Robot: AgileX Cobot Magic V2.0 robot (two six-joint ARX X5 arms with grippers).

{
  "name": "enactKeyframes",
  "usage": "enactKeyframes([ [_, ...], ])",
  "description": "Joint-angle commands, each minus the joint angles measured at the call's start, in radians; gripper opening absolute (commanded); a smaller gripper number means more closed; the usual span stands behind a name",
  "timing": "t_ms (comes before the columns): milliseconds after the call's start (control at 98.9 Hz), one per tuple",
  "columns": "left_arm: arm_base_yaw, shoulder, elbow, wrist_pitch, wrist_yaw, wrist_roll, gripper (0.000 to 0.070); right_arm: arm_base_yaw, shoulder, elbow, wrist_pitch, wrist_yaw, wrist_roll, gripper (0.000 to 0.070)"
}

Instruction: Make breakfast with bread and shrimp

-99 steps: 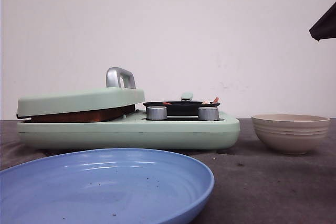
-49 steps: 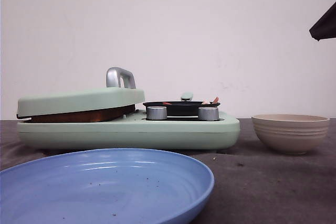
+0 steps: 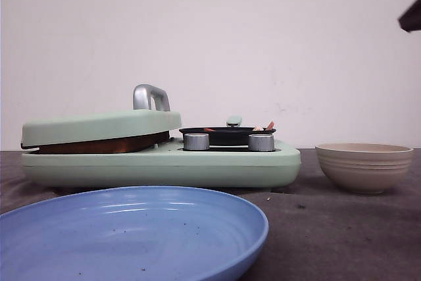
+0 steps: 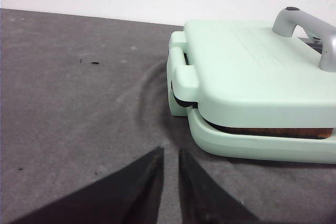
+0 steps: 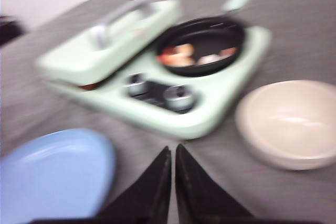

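1. Dark grey cloth [image 3: 342, 241] covers the whole table, a bit wrinkled right by the mint-green breakfast maker [image 3: 164, 162], with a few crumbs and specks scattered on it. Behind everything is just a plain off-white wall [image 3: 210, 31].
2. Breakfast maker's hinged lid [image 4: 247, 77] is down, silver handle [image 4: 310, 27] on top, and a brown strip shows in the gap under the lid; can't tell if that's the bread.
3. Beside the lid, on the same unit, sits a small black pan [image 5: 202, 43] with the shrimp [image 5: 178, 55] in it, pinkish-orange bits, blurry in the right wrist view. Two silver knobs [image 3: 196, 141] sit in front of the pan.
4. Blue plate [image 3: 131, 235] is in front of the breakfast maker; the beige bowl [image 3: 364, 166] stands off to its right, apart from it.
5. Left gripper [image 4: 169, 156] hovers over bare cloth near the breakfast maker's lid end, fingers nearly together with a thin gap, nothing held.
6. Right gripper [image 5: 172, 153] looks pinched closed, empty, above the cloth between plate and bowl.
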Motion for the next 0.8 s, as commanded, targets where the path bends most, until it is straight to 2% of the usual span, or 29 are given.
enactKeyframes([
  [0, 0.000, -0.002, -0.018, -0.003, 0.004, 0.011, 0.0000, -0.012, -0.011, -0.010, 0.022, 0.087, -0.119, 0.0001],
  [81, 0.000, -0.002, -0.018, -0.003, 0.005, 0.011, 0.0000, -0.040, -0.026, -0.039, 0.058, 0.140, -0.204, 0.0001],
  [172, 0.000, -0.002, -0.018, -0.003, 0.005, 0.011, 0.0000, -0.069, -0.051, -0.086, 0.121, 0.153, -0.245, 0.0001],
  [293, 0.000, -0.002, -0.018, -0.003, 0.005, 0.011, 0.0000, -0.105, -0.109, -0.164, 0.188, 0.153, -0.246, 0.0001],
  [546, 0.000, -0.002, -0.018, -0.003, 0.004, 0.011, 0.0000, -0.166, -0.302, -0.301, 0.185, 0.145, -0.246, 0.0001],
  [789, 0.000, -0.002, -0.018, -0.003, 0.005, 0.011, 0.0000, -0.174, -0.299, -0.356, 0.182, 0.123, -0.241, 0.0001],
])
